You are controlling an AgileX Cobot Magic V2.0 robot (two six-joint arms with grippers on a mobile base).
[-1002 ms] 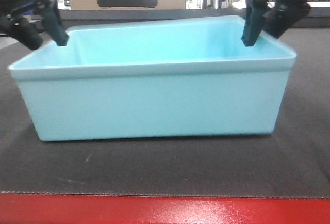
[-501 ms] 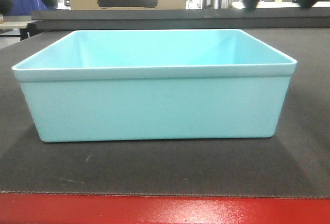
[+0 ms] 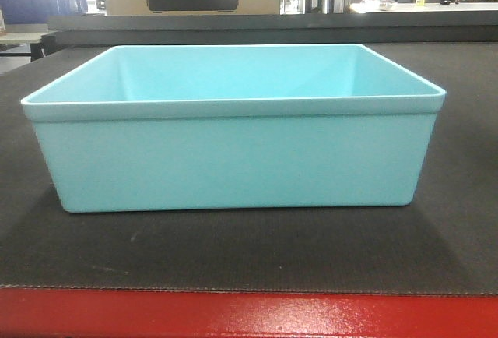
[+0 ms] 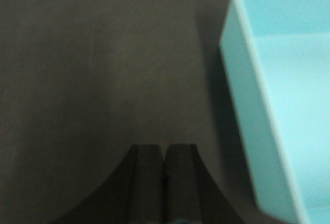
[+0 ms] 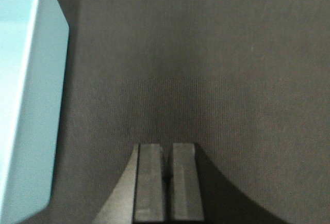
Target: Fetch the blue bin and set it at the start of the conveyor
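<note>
Blue bin (image 3: pixel 233 151) upright on conveyor start (image 3: pixel 249 256), long side facing front | left hand (image 4: pixel 164 157), right hand (image 5: pixel 167 162) pinched together, empty

- Your only obstacle is the bin (image 3: pixel 233 151), standing on the belt (image 3: pixel 249 252).
- Open belt lies on both its sides under each pinched-together tool (image 4: pixel 164 154) (image 5: pixel 168 154).

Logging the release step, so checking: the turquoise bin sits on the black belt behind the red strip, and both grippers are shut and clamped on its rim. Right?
Not quite. The blue bin does sit on the conveyor start, but neither gripper holds it. The wrist views show the left gripper and right gripper shut, over bare belt beside the bin.
</note>
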